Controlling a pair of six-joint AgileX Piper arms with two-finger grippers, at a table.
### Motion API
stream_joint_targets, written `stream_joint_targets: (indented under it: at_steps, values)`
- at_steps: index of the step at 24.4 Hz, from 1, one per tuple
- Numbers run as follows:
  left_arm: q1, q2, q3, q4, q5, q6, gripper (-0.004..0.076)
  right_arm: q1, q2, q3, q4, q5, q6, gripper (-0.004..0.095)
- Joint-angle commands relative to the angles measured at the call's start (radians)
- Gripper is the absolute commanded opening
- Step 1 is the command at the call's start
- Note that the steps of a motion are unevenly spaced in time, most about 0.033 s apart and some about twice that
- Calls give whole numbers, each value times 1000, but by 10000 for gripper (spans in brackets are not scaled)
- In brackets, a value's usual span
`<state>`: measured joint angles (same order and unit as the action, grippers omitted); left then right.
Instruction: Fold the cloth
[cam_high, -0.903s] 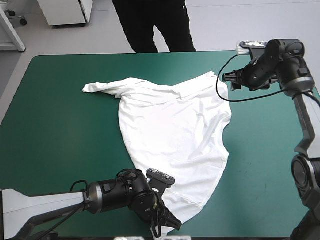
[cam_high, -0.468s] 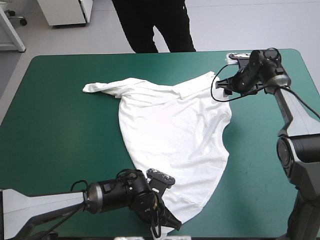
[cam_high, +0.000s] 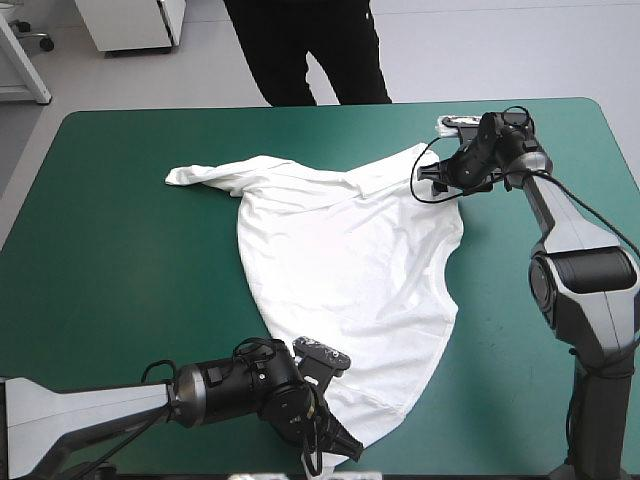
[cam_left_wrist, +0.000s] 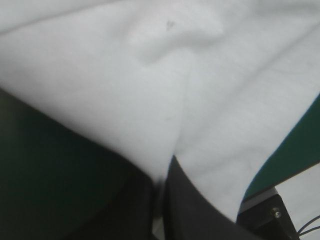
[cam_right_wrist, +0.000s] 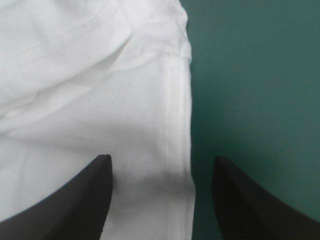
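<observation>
One white T-shirt (cam_high: 350, 260), lying mostly flat on the teal-green cover (cam_high: 120, 250); two grippers. Left gripper (cam_left_wrist: 160, 200): black fingers pressed almost together, pinching a fold of the shirt, more white cloth ahead of them. Right gripper (cam_right_wrist: 161, 165): fingers spread wide, a stitched shirt edge between them.

**White on teal-green, black at the grips**

Plain white across the T-shirt (cam_high: 345, 250), mid-table, with soft grey shading in the folds. White-on-white stitch lines along the hem by the right gripper (cam_right_wrist: 161, 159). Unpatterned teal-green over the table cover (cam_high: 120, 280), darker in the cloth's shadow at the near edge. Black on the fingers (cam_right_wrist: 80, 200) of that gripper, black too at the left gripper (cam_left_wrist: 161, 175). Black wrist and pale grey forearm on the left arm (cam_high: 60, 405); dark grey and silver on the right arm (cam_high: 585, 290).
</observation>
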<state>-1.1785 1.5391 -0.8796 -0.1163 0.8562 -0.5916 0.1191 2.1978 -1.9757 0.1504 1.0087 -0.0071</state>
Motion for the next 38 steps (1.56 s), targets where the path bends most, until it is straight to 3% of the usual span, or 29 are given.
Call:
stream_joint_targets:
  at_steps: [1,7,12,14,15,16,22,27,30,38]
  values:
    - [-7,35,15,15,-37,1,-7,2,-18,-95,16,-19,-13,483]
    - [-7,35,15,15,-23,1,-7,4,38,-142,42,61,-13,395]
    - [-5,33,15,15,-23,1,-7,4,60,-142,42,172,-8,244]
    - [0,22,11,24,-23,1,-7,4,62,-142,42,200,-8,157]
    - [31,0,-3,38,-14,1,-7,4,57,-142,40,213,-8,30]
    - [56,-17,-12,49,-11,1,-7,4,49,-142,38,216,-8,-22]
    - [387,-188,-161,189,50,84,-7,2,-142,-142,35,215,-4,-17]
    - [635,-239,-474,200,146,275,-7,2,-374,-142,35,212,-4,-17]
    - [689,-239,-709,200,163,340,-7,2,-504,-142,79,185,-18,-17]
    - [694,-239,-1106,255,161,407,-8,2,-666,-255,156,165,-76,-17]
